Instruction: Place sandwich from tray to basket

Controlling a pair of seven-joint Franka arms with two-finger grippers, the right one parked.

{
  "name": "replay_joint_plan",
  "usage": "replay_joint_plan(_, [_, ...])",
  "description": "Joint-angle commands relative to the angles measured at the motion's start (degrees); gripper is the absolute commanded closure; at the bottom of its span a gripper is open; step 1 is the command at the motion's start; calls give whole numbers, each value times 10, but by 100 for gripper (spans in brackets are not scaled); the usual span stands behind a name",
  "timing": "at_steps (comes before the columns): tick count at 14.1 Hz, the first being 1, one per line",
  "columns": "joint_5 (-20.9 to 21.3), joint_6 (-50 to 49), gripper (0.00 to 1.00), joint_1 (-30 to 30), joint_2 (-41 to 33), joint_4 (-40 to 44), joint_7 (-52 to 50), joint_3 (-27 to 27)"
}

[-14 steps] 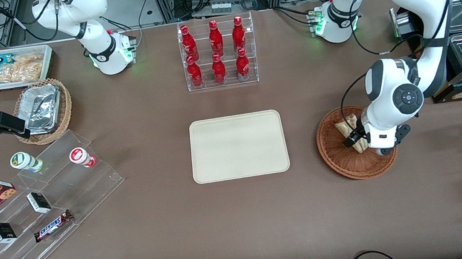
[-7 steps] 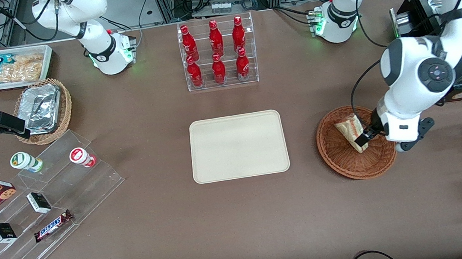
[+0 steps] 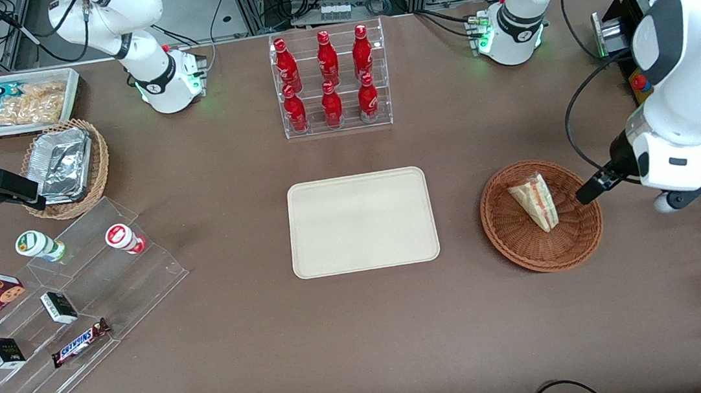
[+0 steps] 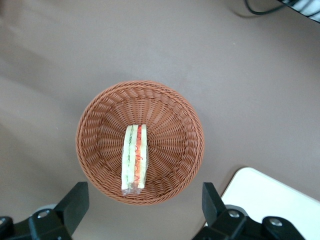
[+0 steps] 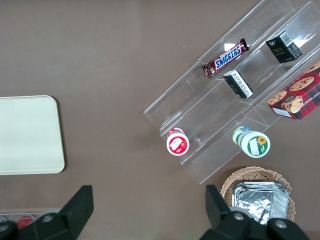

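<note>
Front view, and the sandwich [image 3: 535, 203] is seen lying in the brown woven basket [image 3: 525, 246], set on edge on the weave and clear of the rim. Right beside it, the working arm's hand [image 3: 587, 195] is held above the basket's edge nearest that arm's end, its two fingers spread wide with nothing gripped! That is confirmed in the left wrist view, where both fingers [image 4: 75, 206] are shown well apart and the sandwich is framed below them, wrapped in clear film. Toward the parked arm's end from the basket, the white tray [image 3: 363, 221] is laid flat on the tabletop [image 3: 365, 338]. Farther from the front camera than the tray, red bottles [image 3: 327, 59] are lined up in a clear rack [image 3: 380, 56]. Toward the parked arm's end, a foil package [image 3: 62, 165] is nestled in a wicker basket [image 3: 100, 161], beside a clear stepped stand [image 3: 98, 275].
</note>
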Motion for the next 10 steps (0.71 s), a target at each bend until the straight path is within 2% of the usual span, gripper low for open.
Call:
replay_joint_plan(1, [16, -82, 0, 5, -21, 36, 72, -13])
replay_joint_plan(4, [16, -152, 0, 21, -55, 48, 140, -16])
replay_joint_plan(6, [16, -173, 0, 134, -71, 51, 148, -121])
replay_joint_plan(7, [17, -186, 0, 152, -73, 52, 149, -133])
replay_joint_plan(10, [23, -238, 0, 127, -53, 106, 160, -131])
